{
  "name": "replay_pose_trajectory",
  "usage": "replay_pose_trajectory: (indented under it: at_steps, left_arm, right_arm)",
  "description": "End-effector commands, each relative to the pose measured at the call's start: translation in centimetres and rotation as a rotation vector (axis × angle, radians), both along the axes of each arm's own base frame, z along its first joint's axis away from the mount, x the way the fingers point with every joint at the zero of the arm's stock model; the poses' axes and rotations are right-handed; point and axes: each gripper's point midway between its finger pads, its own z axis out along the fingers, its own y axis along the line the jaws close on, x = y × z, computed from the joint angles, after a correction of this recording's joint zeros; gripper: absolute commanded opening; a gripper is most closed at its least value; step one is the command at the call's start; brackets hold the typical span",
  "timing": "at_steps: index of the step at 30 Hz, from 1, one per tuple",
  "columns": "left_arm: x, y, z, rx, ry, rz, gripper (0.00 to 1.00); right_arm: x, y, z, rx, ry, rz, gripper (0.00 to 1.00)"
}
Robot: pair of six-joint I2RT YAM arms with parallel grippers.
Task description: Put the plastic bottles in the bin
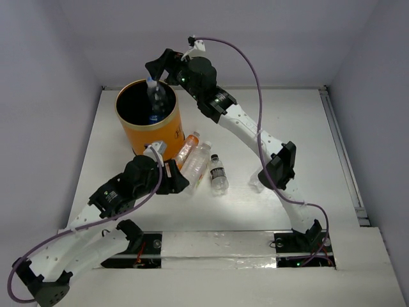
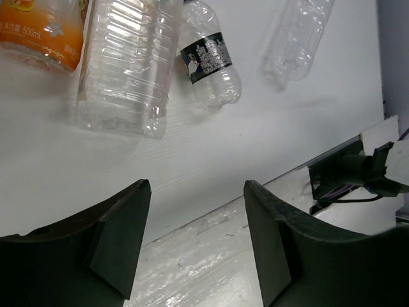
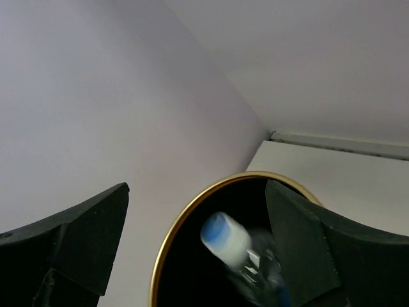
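Note:
My right gripper [image 1: 160, 67] is open above the far rim of the orange bin [image 1: 150, 137]. A clear bottle with a blue label [image 1: 156, 99] is falling into the bin's black mouth, free of the fingers. It is blurred in the right wrist view [image 3: 233, 246], inside the bin's rim [image 3: 185, 211]. My left gripper [image 1: 182, 182] is open and empty, well above the table near three lying bottles: orange [image 1: 187, 148], large clear [image 1: 198, 163] and small dark-labelled [image 1: 218, 173]. The left wrist view shows them beyond the fingers: orange [image 2: 38, 29], clear [image 2: 131, 64], dark-labelled [image 2: 211, 61].
Another clear bottle [image 2: 297, 38] lies farther right, by the right arm's elbow [image 1: 259, 182]. Grey walls close in the table at left, back and right. The arm bases and cables sit at the near edge.

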Motion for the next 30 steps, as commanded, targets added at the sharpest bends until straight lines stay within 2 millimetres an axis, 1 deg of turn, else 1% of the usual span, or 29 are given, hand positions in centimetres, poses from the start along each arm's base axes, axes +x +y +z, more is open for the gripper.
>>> replay_pose_trajectory:
  at_steps: [1,3,4,5,6,7,8,9,10,11,12,13,14,15,16,17,18,19,20,21,22,23,24,25,26,27,28,29,30]
  left_arm:
    - [0.7,-1.5,1.5,-0.028,-0.048,-0.059,0.61]
    - [1.1,-2.0,1.7,-0.035,-0.055,-0.066,0.64]
    - [1.3,-2.3,1.4,-0.028,-0.043,-0.074,0.67]
    - [1.5,-2.5,1.5,-0.026,-0.041,-0.076,0.67]
    - [1.7,-2.9,1.6,-0.030,-0.044,-0.087,0.67]
    - [1.8,-3.5,1.0,-0.020,-0.016,-0.107,0.69]
    - [2.1,-3.9,1.2,-0.016,-0.018,-0.120,0.70]
    - [2.3,-4.2,0.9,-0.001,-0.004,-0.126,0.70]
    - [2.5,-4.7,0.0,0.030,0.024,-0.139,0.70]
    - [2.6,-5.3,0.8,0.029,0.009,-0.152,0.70]
    - [3.1,-5.6,1.0,0.031,0.001,-0.143,0.70]
    - [3.6,-6.2,1.5,0.030,-0.007,-0.138,0.70]
    - [3.7,-6.2,1.1,0.042,0.002,-0.135,0.70]
    - [3.9,-6.8,1.8,0.033,-0.007,-0.139,0.70]
    - [4.4,-7.1,1.2,0.052,0.013,-0.132,0.70]
    - [4.4,-7.8,1.6,0.053,0.010,-0.143,0.70]
    - [4.5,-8.2,1.4,0.066,0.015,-0.144,0.70]
    - [4.3,-9.1,0.5,0.094,0.032,-0.154,0.70]
    - [4.2,-9.7,0.3,0.101,0.037,-0.159,0.70]
    - [4.2,-10.5,0.7,0.101,0.033,-0.166,0.70]
    - [3.9,-11.5,-0.6,0.129,0.062,-0.174,0.70]
    - [3.9,-12.2,-0.5,0.131,0.066,-0.179,0.70]
    - [3.8,-12.7,-1.0,0.142,0.083,-0.179,0.70]
    - [4.6,-12.7,-2.4,0.192,0.088,-0.141,0.71]
    - [4.5,-13.3,-2.6,0.196,0.098,-0.132,0.71]
    - [4.8,-13.4,-3.2,0.211,0.107,-0.111,0.71]
    - [5.0,-13.6,-4.4,0.246,0.122,-0.095,0.71]
    - [5.1,-14.2,-4.2,0.240,0.126,-0.086,0.71]
    - [5.5,-14.6,-4.4,0.247,0.130,-0.073,0.72]
  right_arm:
    - [-1.3,-2.4,5.3,0.028,-0.097,-0.032,0.93]
    - [-1.5,-2.4,5.1,0.005,-0.095,-0.027,0.94]
    - [-1.9,-2.9,5.8,0.001,-0.105,-0.030,0.94]
    - [-2.1,-3.3,6.3,0.000,-0.111,-0.035,0.94]
    - [-2.1,-3.3,5.5,-0.018,-0.098,-0.037,0.90]
    - [-2.5,-3.9,5.9,-0.025,-0.102,-0.045,0.84]
    - [-3.6,-5.4,8.1,-0.005,-0.123,-0.061,0.74]
    - [-4.0,-6.1,8.5,-0.006,-0.124,-0.069,0.46]
    - [-4.0,-6.3,6.6,-0.050,-0.096,-0.076,0.34]
    - [-4.6,-7.0,6.7,-0.059,-0.093,-0.079,0.23]
    - [-6.5,-8.9,9.2,-0.035,-0.121,-0.081,0.15]
    - [-7.9,-10.5,9.0,-0.052,-0.114,-0.082,0.14]
    - [-7.3,-9.9,5.9,-0.102,-0.071,-0.079,0.14]
    - [-9.3,-12.3,8.2,-0.067,-0.094,-0.096,0.14]
    - [-10.1,-13.3,7.6,-0.072,-0.081,-0.101,0.15]
    - [-10.4,-13.8,4.1,-0.120,-0.023,-0.105,0.15]
    - [-10.8,-15.2,3.4,-0.122,-0.004,-0.121,0.15]
    - [-12.3,-17.9,4.6,-0.078,0.002,-0.140,0.16]
    - [-12.8,-19.2,3.7,-0.079,0.028,-0.149,0.16]
    - [-13.0,-20.4,-0.6,-0.140,0.109,-0.167,0.16]
    - [-14.1,-23.3,0.1,-0.092,0.127,-0.201,0.16]
    - [-14.7,-24.7,-0.9,-0.090,0.157,-0.216,0.16]
    - [-15.2,-26.1,-4.6,-0.138,0.232,-0.237,0.17]
    - [-15.7,-27.7,-5.3,-0.128,0.253,-0.266,0.19]
    - [-17.5,-29.6,-4.1,-0.089,0.223,-0.277,0.22]
    - [-18.5,-30.2,-6.6,-0.124,0.262,-0.275,0.28]
    - [-19.2,-31.2,-7.0,-0.125,0.264,-0.287,0.34]
    - [-20.7,-32.1,-6.3,-0.105,0.240,-0.277,0.39]
    - [-21.5,-32.4,-7.1,-0.124,0.255,-0.267,0.46]
